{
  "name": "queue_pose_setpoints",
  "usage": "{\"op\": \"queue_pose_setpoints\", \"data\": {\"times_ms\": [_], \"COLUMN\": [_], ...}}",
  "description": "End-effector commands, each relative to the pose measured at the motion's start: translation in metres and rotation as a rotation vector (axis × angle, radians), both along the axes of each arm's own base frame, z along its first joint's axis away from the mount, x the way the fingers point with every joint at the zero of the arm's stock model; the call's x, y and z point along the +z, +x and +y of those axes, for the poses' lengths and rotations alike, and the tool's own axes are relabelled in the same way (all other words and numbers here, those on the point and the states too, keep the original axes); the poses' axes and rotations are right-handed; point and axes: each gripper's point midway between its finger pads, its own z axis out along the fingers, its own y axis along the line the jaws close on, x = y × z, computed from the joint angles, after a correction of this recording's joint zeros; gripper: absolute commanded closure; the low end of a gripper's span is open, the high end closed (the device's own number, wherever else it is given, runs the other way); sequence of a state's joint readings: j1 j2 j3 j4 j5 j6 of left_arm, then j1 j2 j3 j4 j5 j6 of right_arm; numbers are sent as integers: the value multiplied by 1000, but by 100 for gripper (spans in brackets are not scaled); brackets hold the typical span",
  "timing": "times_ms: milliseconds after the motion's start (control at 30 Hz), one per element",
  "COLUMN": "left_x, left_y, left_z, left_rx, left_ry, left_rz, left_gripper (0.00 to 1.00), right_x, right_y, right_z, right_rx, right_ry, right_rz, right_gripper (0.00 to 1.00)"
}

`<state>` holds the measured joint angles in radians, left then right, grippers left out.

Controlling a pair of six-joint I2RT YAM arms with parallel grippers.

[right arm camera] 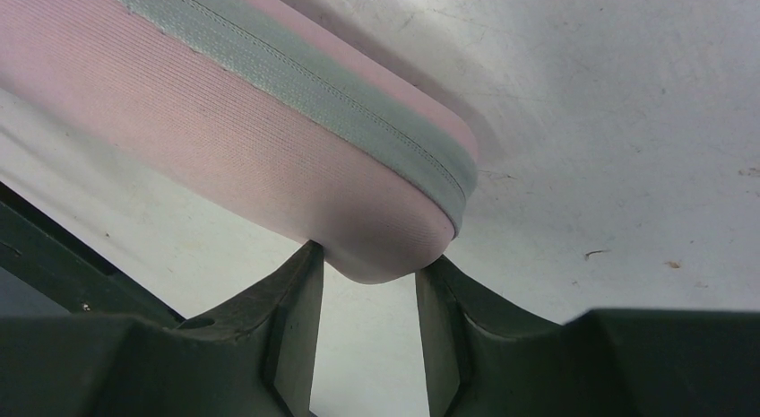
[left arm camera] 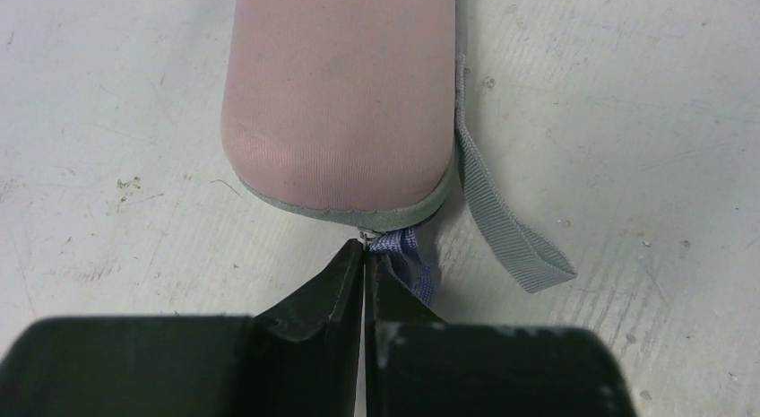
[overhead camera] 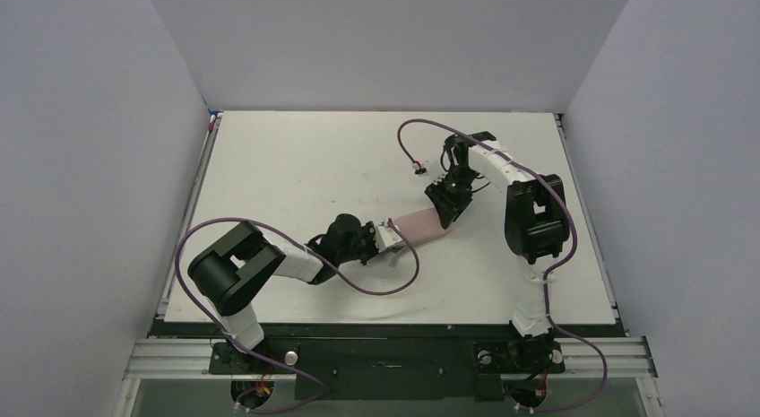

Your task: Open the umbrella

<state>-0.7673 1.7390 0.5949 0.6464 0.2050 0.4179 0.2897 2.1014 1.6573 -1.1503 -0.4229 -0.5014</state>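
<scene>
From the overhead view you look down from above and behind the arm bases onto the whole table (overhead camera: 296, 166), far edge at the top. Your left wrist view sits low and very close, facing the near-left end of the pink case (left arm camera: 336, 103). Your right wrist view, equally close, faces its far-right end (right arm camera: 269, 157). All three views share that case (overhead camera: 419, 226).
</scene>
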Motion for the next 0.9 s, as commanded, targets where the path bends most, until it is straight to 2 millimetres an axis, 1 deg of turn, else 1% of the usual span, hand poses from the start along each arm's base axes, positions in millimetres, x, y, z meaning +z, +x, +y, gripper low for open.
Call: {"op": "queue_pose_setpoints", "data": {"times_ms": [0,67,100,133,200,300,333,433,467,500,533,633,733,867], "left_x": [14,13,15,15,15,15,14,15,16,15,17,16,15,10], "left_y": [10,8,8,8,5,-3,-5,-11,-11,-14,-13,-15,-15,-17], "left_z": [5,-2,-6,-10,-15,-25,-26,-33,-36,-39,-41,-47,-49,-47], "left_rx": [33,40,49,61,67,50,46,28,28,22,26,27,34,36], "left_ry": [-23,-40,-57,-71,-83,-94,-96,-104,-110,-110,-116,-121,-121,-111], "left_rz": [-37,7,27,45,65,78,81,86,88,92,94,105,113,124], "left_gripper": [100,100,100,100,100,100,100,100,100,100,100,100,100,100], "right_x": [-16,1,11,17,26,32,31,34,31,32,28,23,17,5], "right_y": [23,31,35,34,33,30,27,27,24,28,29,28,30,29], "right_z": [-19,-6,-4,4,8,7,7,7,8,11,14,26,36,40], "right_rx": [-19,-122,-187,-230,-302,-370,-393,-436,-458,-466,-493,-512,-538,-567], "right_ry": [-111,-27,6,59,102,130,130,142,143,157,168,196,219,220], "right_rz": [-63,-60,-62,-40,-18,6,22,11,24,7,11,39,63,106], "right_gripper": [86,69,64,50,41,39,38,33,29,26,23,22,22,23]}}
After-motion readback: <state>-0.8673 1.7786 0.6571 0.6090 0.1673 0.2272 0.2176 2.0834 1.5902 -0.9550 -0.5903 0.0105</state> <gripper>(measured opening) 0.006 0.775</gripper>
